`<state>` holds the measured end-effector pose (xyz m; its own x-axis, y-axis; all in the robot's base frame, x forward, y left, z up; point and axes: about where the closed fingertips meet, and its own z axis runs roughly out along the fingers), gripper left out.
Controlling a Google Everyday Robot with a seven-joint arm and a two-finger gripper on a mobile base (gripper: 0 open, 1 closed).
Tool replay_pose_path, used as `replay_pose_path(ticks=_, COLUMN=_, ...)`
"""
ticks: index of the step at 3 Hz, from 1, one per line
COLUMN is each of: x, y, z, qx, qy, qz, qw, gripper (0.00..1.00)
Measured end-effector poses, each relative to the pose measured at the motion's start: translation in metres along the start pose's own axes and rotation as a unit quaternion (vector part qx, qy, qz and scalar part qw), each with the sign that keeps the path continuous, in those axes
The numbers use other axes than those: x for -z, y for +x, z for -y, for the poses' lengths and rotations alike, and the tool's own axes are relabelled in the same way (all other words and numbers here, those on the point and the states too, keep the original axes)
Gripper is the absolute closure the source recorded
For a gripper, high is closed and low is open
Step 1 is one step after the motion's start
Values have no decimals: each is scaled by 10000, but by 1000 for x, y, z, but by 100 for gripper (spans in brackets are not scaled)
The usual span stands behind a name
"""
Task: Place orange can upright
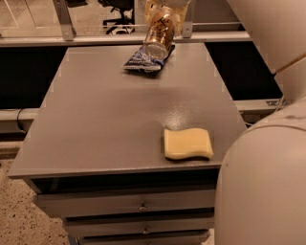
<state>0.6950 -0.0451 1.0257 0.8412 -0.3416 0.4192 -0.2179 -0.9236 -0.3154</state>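
The orange can [159,32] is a shiny copper drink can held in the air at the top of the camera view. It is tilted, with its silver end pointing down toward the camera. My gripper [167,11] comes in from the top edge and is shut on the can's upper part, with pale fingers [184,14] on either side. The can hangs just above the far edge of the grey table [105,110], over the blue snack bag [142,60].
A yellow sponge [187,143] lies near the table's front right. My white arm [267,186] fills the right side. Drawers [138,206] sit under the tabletop. A rail [95,39] runs behind the table.
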Motion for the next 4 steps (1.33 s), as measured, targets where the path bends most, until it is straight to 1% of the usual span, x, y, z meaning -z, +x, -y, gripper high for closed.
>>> replay_pose_path(ticks=1, x=12, y=9, z=7, qx=413, qy=267, qz=-25, qw=9988, gripper=100)
replay_pose_path(ticks=2, x=10, y=10, z=6, qx=404, qy=286, qz=-38, qw=9988, gripper=100)
replay_pose_path(ticks=3, x=-1, y=16, z=-1, qx=171, qy=755, qz=-162, qw=9969, gripper=100)
replay_pose_path(ticks=4, x=-24, y=-23, z=-10, qx=391, qy=1712, qz=15, qw=9845, gripper=100)
